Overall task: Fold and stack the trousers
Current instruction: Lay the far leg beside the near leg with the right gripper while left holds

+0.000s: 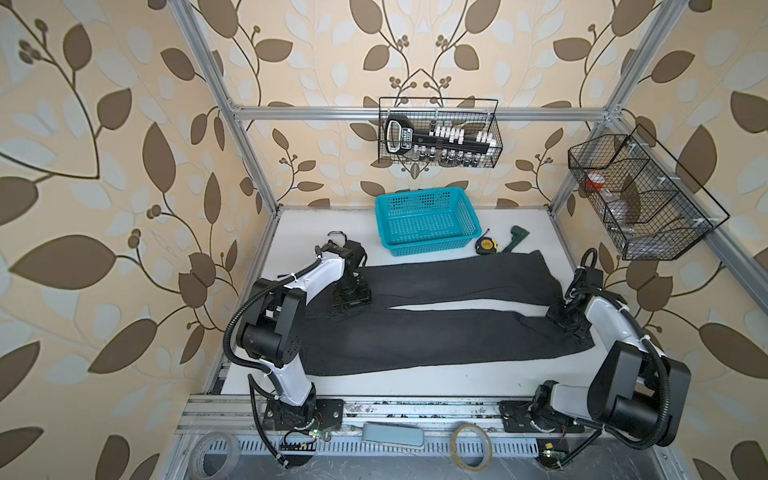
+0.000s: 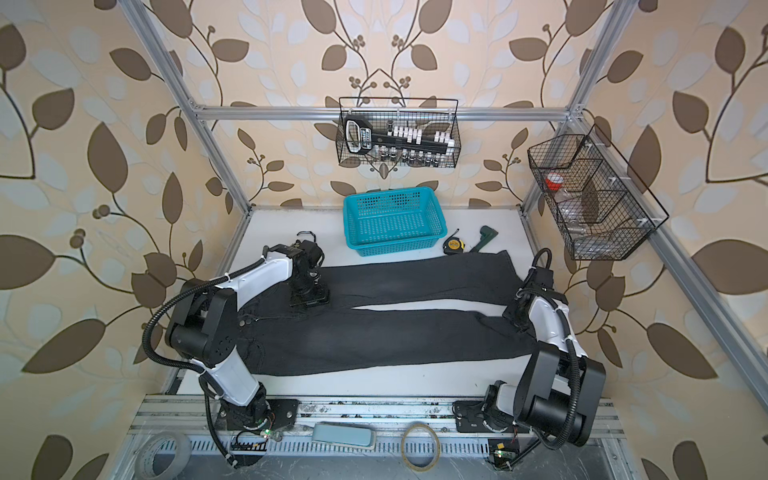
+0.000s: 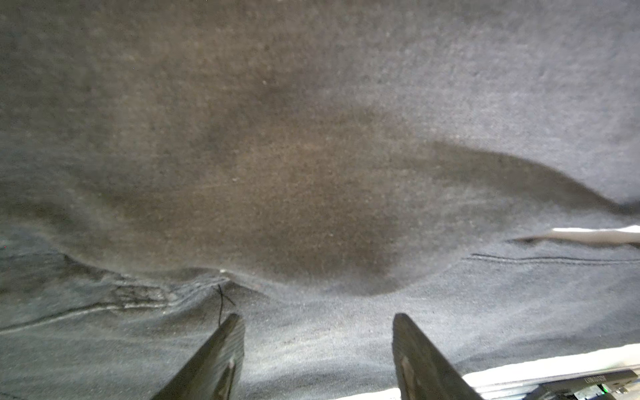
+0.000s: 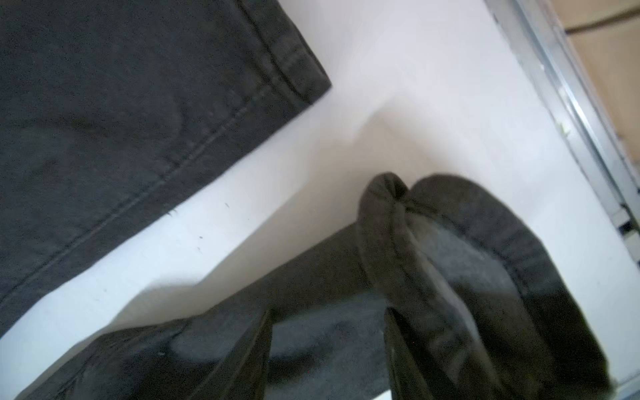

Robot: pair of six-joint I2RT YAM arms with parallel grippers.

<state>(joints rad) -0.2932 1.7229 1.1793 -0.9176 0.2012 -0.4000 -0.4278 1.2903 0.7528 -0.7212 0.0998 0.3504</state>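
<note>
The trousers [image 1: 436, 332] [image 2: 395, 336] are dark charcoal denim, spread flat across the white table with the waist at the left and both legs running right. My left gripper [image 1: 352, 297] [image 2: 309, 297] hovers over the far leg near the crotch. In the left wrist view that gripper [image 3: 318, 322] is open, with bare denim [image 3: 311, 173] under the gap. My right gripper [image 1: 567, 320] [image 2: 517, 318] is at the near leg's hem. In the right wrist view it [image 4: 327, 318] stands open over the cloth, and the curled hem [image 4: 450, 242] rises beside one finger.
A teal basket [image 1: 428, 245] [image 2: 395, 243] stands at the back of the table. A tape measure [image 1: 485, 246] and a green tool [image 1: 515, 239] lie just behind the far leg. Wire baskets [image 1: 644, 199] hang on the frame. Tape rolls [image 1: 471, 446] lie by the front rail.
</note>
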